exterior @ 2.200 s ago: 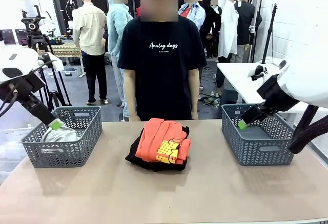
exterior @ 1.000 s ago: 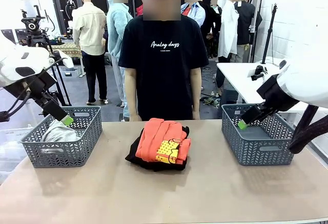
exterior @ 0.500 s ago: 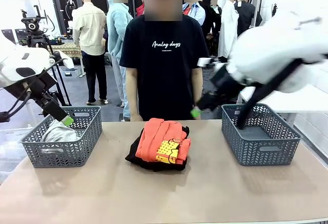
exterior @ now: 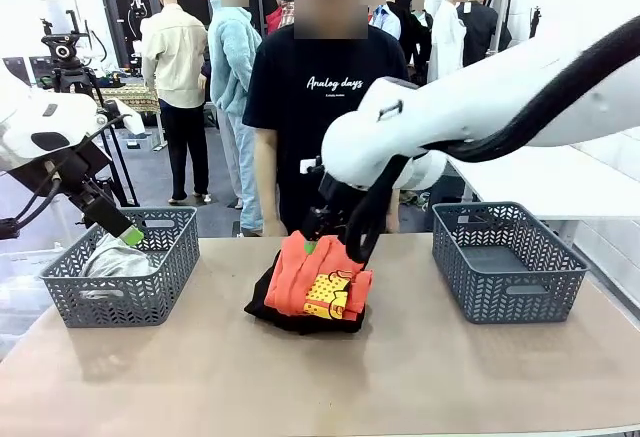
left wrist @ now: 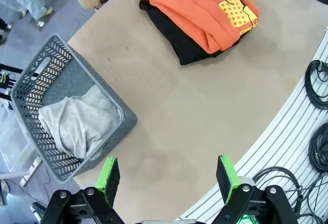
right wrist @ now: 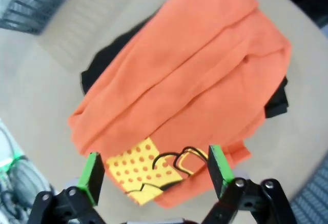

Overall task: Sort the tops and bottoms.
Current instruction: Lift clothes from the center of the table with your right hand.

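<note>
My right gripper [right wrist: 155, 171], jaws wide, hovers over the orange top [right wrist: 189, 80] lying on the black bottom [right wrist: 100, 65] at my 12 o'clock; if I pinch too deep I risk lifting both, while my left gripper [exterior: 125, 234] hangs wide by the 10 o'clock basket [exterior: 120, 302].

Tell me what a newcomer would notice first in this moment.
The bright orange top at the middle of the table draws the eye, lying on a black folded garment, with the right gripper open just above it. Next come two grey baskets: the left basket holds a pale grey-white top, the open left gripper near it; the right basket stands at the other end.
</note>
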`<action>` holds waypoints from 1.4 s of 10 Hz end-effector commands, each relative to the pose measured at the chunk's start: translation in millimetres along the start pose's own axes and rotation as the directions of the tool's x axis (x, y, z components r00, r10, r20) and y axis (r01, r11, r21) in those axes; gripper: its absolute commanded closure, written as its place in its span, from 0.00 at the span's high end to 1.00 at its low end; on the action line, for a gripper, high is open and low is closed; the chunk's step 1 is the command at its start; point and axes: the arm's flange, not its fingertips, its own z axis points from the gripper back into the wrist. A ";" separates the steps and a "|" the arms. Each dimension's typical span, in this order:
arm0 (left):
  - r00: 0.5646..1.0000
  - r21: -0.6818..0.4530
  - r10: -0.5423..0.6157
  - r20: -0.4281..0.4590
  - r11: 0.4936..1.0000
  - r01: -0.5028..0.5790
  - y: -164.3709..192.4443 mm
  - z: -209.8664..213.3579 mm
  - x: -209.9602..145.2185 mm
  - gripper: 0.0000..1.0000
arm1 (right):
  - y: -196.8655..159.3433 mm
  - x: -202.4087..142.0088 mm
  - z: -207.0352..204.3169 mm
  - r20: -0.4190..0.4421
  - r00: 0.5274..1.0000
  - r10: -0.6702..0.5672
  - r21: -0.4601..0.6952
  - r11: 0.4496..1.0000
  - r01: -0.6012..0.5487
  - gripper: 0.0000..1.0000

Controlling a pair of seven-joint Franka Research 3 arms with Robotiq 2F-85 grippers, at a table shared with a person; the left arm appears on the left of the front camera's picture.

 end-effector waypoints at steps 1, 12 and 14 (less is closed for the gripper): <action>1.000 0.001 -0.005 -0.005 1.000 0.005 -1.8 -0.5 -2.2 0.98 | 19.5 25.8 9.4 -0.086 0.995 -0.046 -0.036 0.998 0.043 1.00; 1.000 0.001 -0.005 -0.005 1.000 0.005 -1.8 -0.5 -2.2 0.98 | 3.1 15.6 -27.1 -0.167 0.966 -0.198 -0.124 0.976 0.179 1.00; 1.000 0.001 -0.005 -0.005 1.000 0.005 -1.8 -0.5 -2.2 0.98 | 31.7 21.4 -26.0 -0.196 0.947 -0.253 -0.202 0.956 0.214 1.00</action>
